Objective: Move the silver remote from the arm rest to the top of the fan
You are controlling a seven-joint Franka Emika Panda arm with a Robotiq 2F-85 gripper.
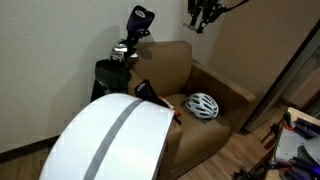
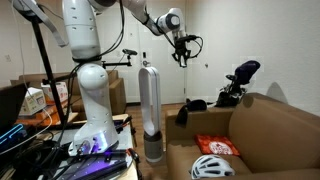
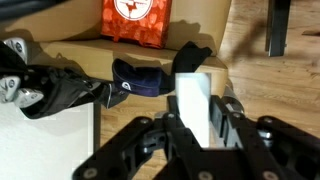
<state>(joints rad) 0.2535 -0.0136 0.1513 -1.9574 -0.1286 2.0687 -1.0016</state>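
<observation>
While the armchair (image 1: 170, 62) holds a helmet (image 1: 203, 105), the end effector (image 3: 197, 128) pinches the silver remote (image 3: 192, 98).

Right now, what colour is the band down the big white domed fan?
Grey; the wide band on the white dome-shaped fan shows best in an exterior view.

The brown upholstered armchair (image 1: 178, 62) is shared by both exterior views; the wooden floor (image 3: 270, 95) is overlooked, perhaps inverted, from the wrist.
</observation>
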